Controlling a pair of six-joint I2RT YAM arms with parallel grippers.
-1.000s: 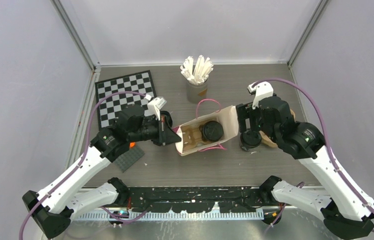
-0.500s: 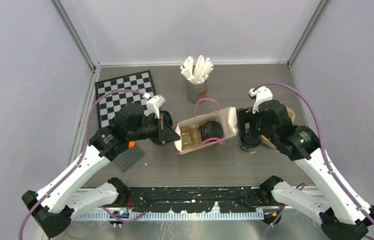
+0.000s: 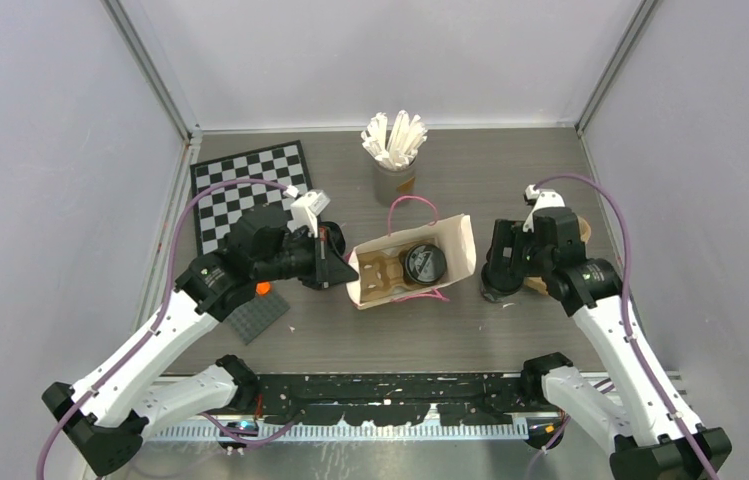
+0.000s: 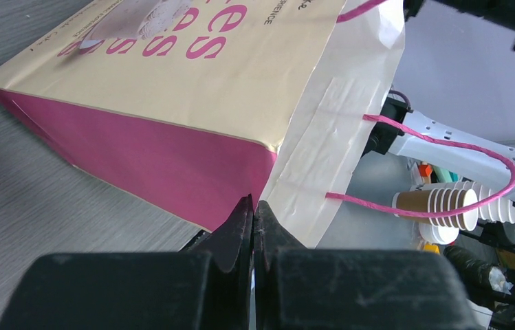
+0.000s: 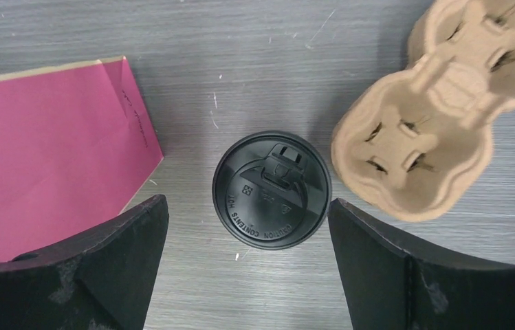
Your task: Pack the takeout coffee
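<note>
A pink paper bag stands mid-table with its mouth up. Inside it sits a brown pulp carrier holding one black-lidded takeout coffee. My left gripper is shut on the bag's left rim; in the left wrist view its tips pinch the edge where the pink side meets the pale inner wall. A second takeout coffee stands on the table right of the bag. My right gripper hangs over it, open, with a finger on either side and clear of the lid. In the top view that gripper hides most of this cup.
A second brown pulp carrier lies just right of the loose cup. A grey cup of white wrapped sticks stands at the back. A chessboard and a dark grey plate lie at the left.
My right arm has lowered its gripper toward the loose cup, jaws staying open. The bag's left edge has shifted slightly left with my left gripper.
</note>
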